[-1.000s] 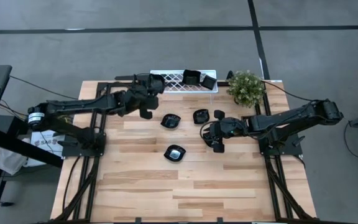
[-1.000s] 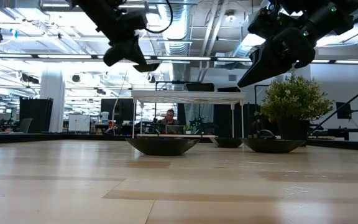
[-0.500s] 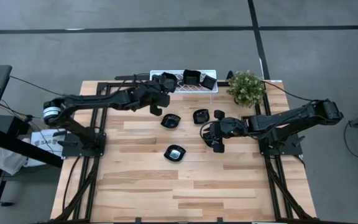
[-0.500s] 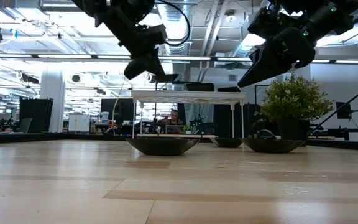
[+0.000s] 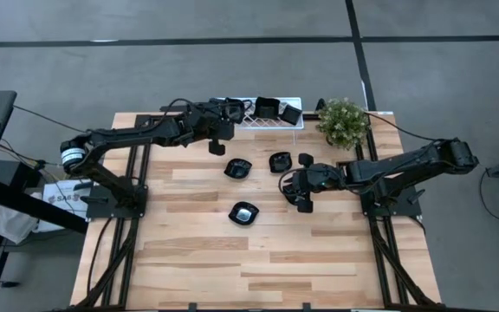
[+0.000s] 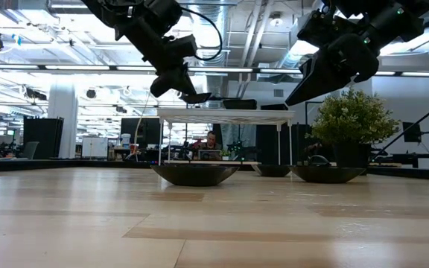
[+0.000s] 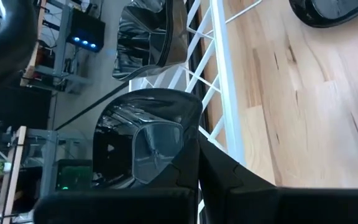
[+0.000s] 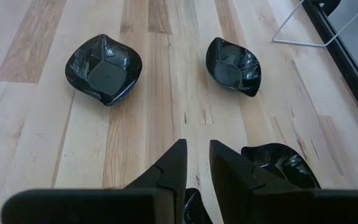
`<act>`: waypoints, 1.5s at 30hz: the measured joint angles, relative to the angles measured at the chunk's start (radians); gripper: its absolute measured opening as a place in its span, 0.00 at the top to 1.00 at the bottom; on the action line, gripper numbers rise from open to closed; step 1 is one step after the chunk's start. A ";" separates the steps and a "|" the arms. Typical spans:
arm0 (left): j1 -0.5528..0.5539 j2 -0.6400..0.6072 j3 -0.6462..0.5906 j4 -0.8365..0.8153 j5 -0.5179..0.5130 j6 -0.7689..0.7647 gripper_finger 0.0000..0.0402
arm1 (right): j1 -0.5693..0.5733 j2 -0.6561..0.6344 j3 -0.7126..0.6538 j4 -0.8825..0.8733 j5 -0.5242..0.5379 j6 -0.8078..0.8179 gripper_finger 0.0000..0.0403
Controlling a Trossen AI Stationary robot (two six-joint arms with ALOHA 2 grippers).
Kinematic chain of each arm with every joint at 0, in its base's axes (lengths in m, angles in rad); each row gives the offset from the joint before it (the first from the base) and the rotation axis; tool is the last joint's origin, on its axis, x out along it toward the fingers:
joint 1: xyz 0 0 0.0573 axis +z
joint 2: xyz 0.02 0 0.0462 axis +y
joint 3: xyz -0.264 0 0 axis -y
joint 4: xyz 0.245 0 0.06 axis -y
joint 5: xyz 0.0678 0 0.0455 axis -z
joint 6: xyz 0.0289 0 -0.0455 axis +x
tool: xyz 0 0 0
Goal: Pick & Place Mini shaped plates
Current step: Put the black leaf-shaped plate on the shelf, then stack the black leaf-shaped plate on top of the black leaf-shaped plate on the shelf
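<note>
No text is showing clearly enough to read. A white label (image 5: 56, 196) beside the table's left edge is carrying dark lettering, but it is appearing too small to make out.

Seven mini shaped plates (image 5: 244, 212), one white rack (image 5: 271, 120), one potted plant (image 5: 343, 120).

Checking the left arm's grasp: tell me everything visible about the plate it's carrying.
The carried plate is a small glossy black dish, squarish with rounded corners and a flat centre panel that mirrors the room. The left gripper is shut on its rim, the fingers pinching one edge. It hangs in the air above the left end of the white lattice rack, roughly level in the low view, touching nothing else visible.
</note>
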 joint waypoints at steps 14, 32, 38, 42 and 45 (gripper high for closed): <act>0.012 0.000 0.000 0.001 0.040 -0.042 0.97 | 0.000 0.000 0.000 0.000 0.000 0.000 0.84; 0.039 0.018 -0.075 0.060 0.043 -0.055 0.98 | 0.000 0.000 0.000 0.002 -0.001 0.000 0.84; 0.039 0.018 -0.085 0.073 0.043 -0.065 0.98 | 0.000 0.000 0.000 0.002 -0.001 0.000 0.84; 0.038 0.018 -0.085 0.105 0.043 -0.088 0.98 | 0.000 0.000 0.000 0.002 -0.001 0.007 0.84; 0.038 0.018 -0.085 0.114 0.043 -0.094 0.95 | 0.000 0.000 0.000 0.002 -0.002 0.008 0.84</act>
